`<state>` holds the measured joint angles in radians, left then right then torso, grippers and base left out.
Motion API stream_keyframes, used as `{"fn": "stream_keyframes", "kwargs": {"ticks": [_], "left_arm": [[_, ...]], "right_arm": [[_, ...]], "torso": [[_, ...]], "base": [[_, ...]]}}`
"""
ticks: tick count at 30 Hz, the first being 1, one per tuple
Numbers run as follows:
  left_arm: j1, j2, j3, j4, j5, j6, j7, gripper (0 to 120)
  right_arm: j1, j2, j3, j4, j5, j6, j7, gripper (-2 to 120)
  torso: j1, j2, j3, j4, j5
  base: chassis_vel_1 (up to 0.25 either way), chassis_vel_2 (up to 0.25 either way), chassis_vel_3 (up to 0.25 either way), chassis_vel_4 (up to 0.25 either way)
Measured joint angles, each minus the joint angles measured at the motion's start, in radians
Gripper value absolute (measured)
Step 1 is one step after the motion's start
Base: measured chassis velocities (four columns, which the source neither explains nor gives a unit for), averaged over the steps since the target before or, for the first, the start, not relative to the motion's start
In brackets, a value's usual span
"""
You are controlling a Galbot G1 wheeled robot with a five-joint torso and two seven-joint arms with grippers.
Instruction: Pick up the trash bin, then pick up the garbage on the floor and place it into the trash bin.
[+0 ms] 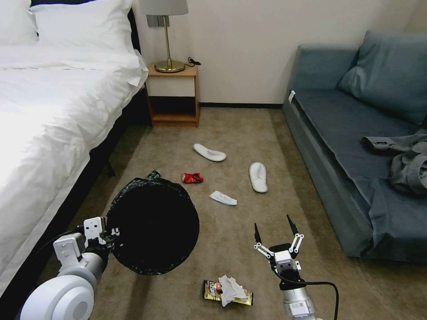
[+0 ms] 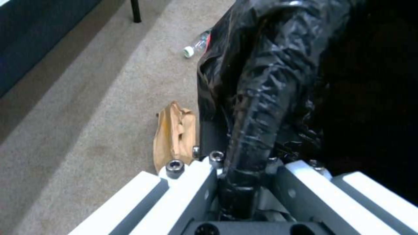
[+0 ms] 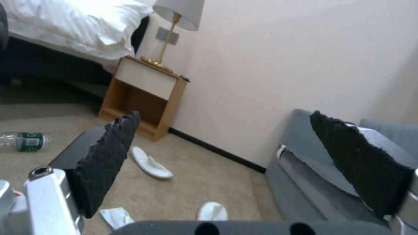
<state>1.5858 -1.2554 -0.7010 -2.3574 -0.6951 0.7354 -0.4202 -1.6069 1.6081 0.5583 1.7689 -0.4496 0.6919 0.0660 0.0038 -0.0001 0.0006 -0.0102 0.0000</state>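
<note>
My left gripper (image 1: 111,233) is shut on the rim of the trash bin (image 1: 153,224), a round bin lined with a glossy black bag (image 2: 270,98), held up off the carpet at lower left. My right gripper (image 1: 273,231) hangs open and empty over the carpet at lower centre, its black fingers (image 3: 109,160) spread wide. Garbage lies on the floor: a crushed red can (image 1: 192,178), a white tissue (image 1: 223,198), two white slippers (image 1: 209,152) (image 1: 258,177), a brown wrapper with crumpled tissue (image 1: 227,291), a green-labelled bottle (image 3: 24,141) and a brown paper bag (image 2: 175,135).
A white bed (image 1: 53,111) runs along the left. A wooden nightstand (image 1: 173,95) with a brass lamp (image 1: 168,42) stands at the back wall. A grey-blue sofa (image 1: 356,146) with a grey garment (image 1: 407,162) on it lines the right. Carpet lies between them.
</note>
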Motion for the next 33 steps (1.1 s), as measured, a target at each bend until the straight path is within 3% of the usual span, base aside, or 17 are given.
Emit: {"fn": "stream_keyframes", "kwargs": {"ticks": [7,14,22,29,31,32,33], "left_arm": [[-0.009,0.0,0.008,0.011,0.001,0.0,0.003,0],[-0.01,-0.011,0.02,0.011,0.019,0.0,0.013,0],[-0.027,-0.011,0.03,0.027,0.033,0.0,0.02,0],[-0.026,-0.009,0.038,0.03,0.041,0.0,0.024,0],[-0.025,-0.013,0.044,0.036,0.056,-0.003,0.03,0],[-0.025,-0.013,0.044,0.036,0.056,-0.003,0.03,0],[-0.024,-0.017,0.046,0.039,0.064,-0.005,0.033,0]], "right_arm": [[0.0,0.0,-0.032,-0.007,0.031,-0.002,0.009,100],[-0.042,-0.032,-0.064,0.007,0.052,-0.062,0.005,100],[-0.114,-0.209,-0.063,0.03,0.099,-0.125,-0.197,100],[-0.12,-0.322,-0.06,0.037,0.156,-0.18,-0.275,100],[-0.117,-0.444,-0.057,0.054,0.235,-0.208,-0.323,100],[-0.117,-0.444,-0.057,0.054,0.235,-0.208,-0.323,100],[-0.111,-0.515,-0.057,0.058,0.273,-0.216,-0.335,100]], "torso": [[0.0,0.0,0.0,-0.0001,0.0],[0.0,0.0,0.0,0.0,0.0005],[0.0,0.0,0.0,-0.0002,0.0002],[0.0,0.0,0.0,-0.0002,0.0006],[0.0,0.0,0.0,-0.0004,0.0006],[0.0,0.0,0.0,-0.0004,0.0006],[0.0,0.0,0.0,-0.0001,0.0004]], "base": [[0.016,-0.011,-0.012,0.006],[0.0,0.0,0.0,0.0],[0.0,0.0,0.0,0.0],[0.0,0.0,0.0,0.0],[0.0,0.0,0.0,0.0],[0.0,0.0,0.0,0.0],[0.0,0.0,0.0,0.0]]}}
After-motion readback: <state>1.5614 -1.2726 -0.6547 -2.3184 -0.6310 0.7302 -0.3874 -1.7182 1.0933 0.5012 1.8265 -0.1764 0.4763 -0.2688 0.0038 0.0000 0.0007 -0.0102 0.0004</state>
